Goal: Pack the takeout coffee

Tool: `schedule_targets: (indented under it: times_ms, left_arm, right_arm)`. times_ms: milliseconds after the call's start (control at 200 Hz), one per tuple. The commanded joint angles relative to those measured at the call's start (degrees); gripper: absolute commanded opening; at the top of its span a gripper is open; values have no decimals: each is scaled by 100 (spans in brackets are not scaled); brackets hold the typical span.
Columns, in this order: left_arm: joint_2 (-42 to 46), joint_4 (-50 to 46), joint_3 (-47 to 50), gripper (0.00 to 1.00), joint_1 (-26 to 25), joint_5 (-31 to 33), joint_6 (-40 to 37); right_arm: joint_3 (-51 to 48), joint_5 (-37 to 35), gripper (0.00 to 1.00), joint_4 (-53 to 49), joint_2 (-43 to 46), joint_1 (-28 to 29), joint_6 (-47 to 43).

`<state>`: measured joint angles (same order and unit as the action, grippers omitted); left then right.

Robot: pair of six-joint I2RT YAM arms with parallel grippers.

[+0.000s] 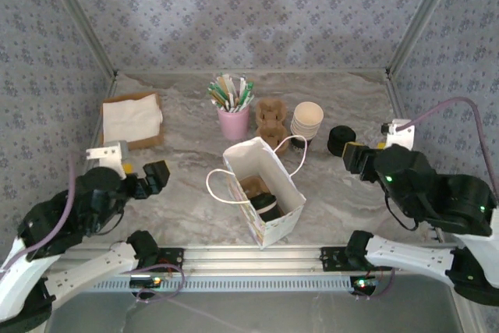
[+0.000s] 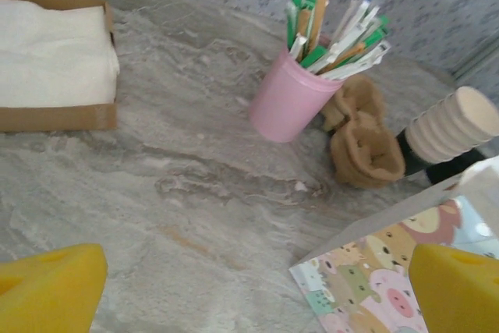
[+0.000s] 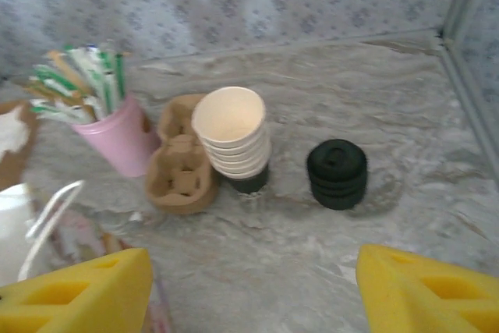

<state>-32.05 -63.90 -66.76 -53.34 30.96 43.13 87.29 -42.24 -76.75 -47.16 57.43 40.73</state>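
The takeout coffee [image 1: 267,205], a cream cup with a black lid, sits inside the patterned paper bag [image 1: 269,220] at the table's middle, beside a brown carrier in the bag. My left gripper [image 1: 156,175] hovers left of the bag, open and holding nothing. Its yellow fingertips [image 2: 51,286] frame bare table, with the bag's corner [image 2: 382,278] by the right one. My right gripper [image 1: 355,157] is right of the bag, close to the black lids [image 1: 340,140], open and holding nothing. From the right wrist its fingertips [image 3: 429,290] stand wide over bare table.
Along the back stand a pink holder [image 1: 234,122] of straws, brown pulp carriers [image 1: 270,121] and a stack of lidless cups [image 1: 307,120]. A napkin tray [image 1: 132,120] lies at the back left. The bag's white handles [image 1: 218,185] loop outward. Patterned walls close three sides.
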Motion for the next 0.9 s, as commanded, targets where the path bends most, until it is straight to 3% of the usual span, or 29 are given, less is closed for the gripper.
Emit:
schedule_targets:
  times_ms: [0, 155, 280, 400, 500, 575, 675, 894]
  left_arm:
    - [-232, -167, -69, 99, 56, 352, 42]
    - [-492, -116, -221, 99, 419, 209, -178]
    - [-812, 75, -278, 99, 1188, -714, -538]
    - [-1248, 449, -161, 99, 2736, -2519, -994]
    - [-1647, 881, 92, 92, 4170, -4300, -1259]
    - [-1938, 1200, 246, 86, 4865, -5064, -1356]
    - [-2354, 1521, 273, 80, 5159, -5396, -1437]
    - [-3113, 2033, -30, 68, 5222, -5447, -1425]
  right_arm:
    - [54, 481, 71, -236, -326, -702, -157]
    - [-226, 2290, 70, 371, -459, -2378, -872]
    - [-400, 3571, 68, 722, -577, -3649, -1242]
    - [-586, 4709, 62, 1075, -812, -4588, -1448]
    - [-748, 5176, 58, 1314, -1047, -5056, -1564]
    - [-902, 5357, 54, 1527, -1194, -5308, -1573]
    - [-1127, 5552, 52, 1841, -1416, -5573, -1595]
    - [-1208, 5963, 43, 2613, -1973, -5743, -1569]
